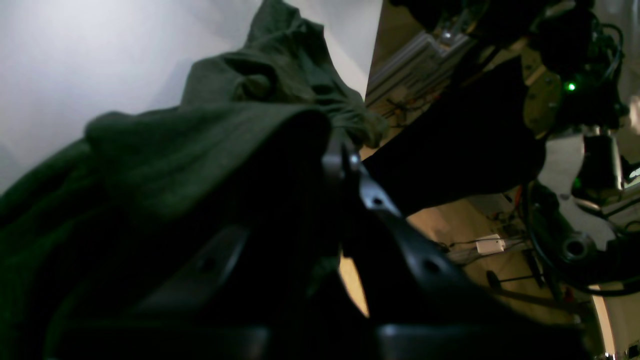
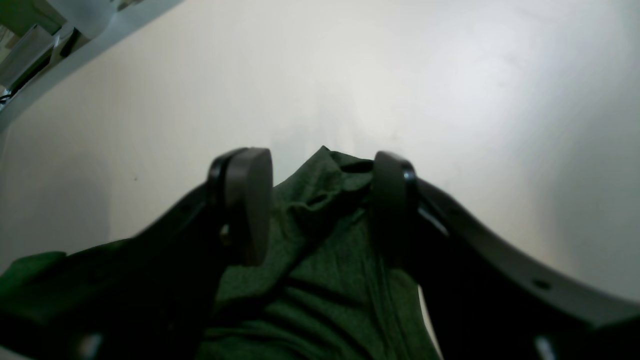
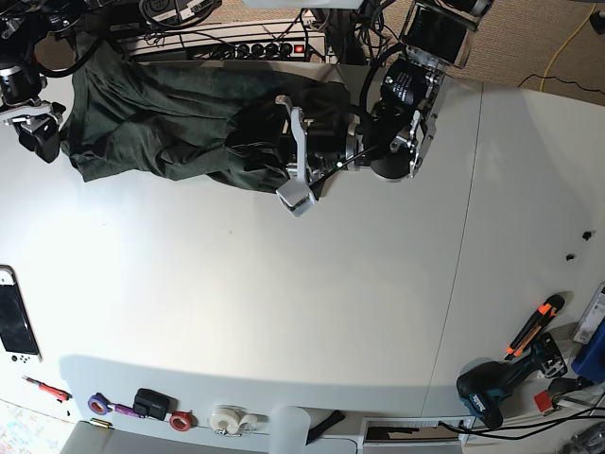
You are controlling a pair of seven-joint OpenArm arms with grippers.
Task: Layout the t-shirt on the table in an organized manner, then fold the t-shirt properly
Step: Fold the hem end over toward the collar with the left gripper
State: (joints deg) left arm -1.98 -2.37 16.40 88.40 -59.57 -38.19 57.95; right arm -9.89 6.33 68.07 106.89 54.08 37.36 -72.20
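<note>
The dark green t-shirt (image 3: 151,113) lies bunched along the far side of the white table (image 3: 284,303). My left gripper (image 3: 250,149) reaches into the shirt's right end. In the left wrist view its fingertips meet, so the left gripper (image 1: 342,156) is shut on a fold of the t-shirt (image 1: 200,150), which drapes over the fingers above the table (image 1: 75,60). My right gripper (image 3: 43,142) sits at the shirt's left edge. In the right wrist view the right gripper (image 2: 320,200) is open, high over the table (image 2: 400,75), with a corner of the t-shirt (image 2: 320,280) between its fingers.
A dark seam (image 3: 463,255) crosses the table's right side. A handheld console (image 3: 17,322) lies at the left edge, with tape rolls (image 3: 227,419) along the front. A drill (image 3: 487,392) and an orange-handled tool (image 3: 534,326) lie front right. A power strip (image 3: 265,47) sits behind the shirt.
</note>
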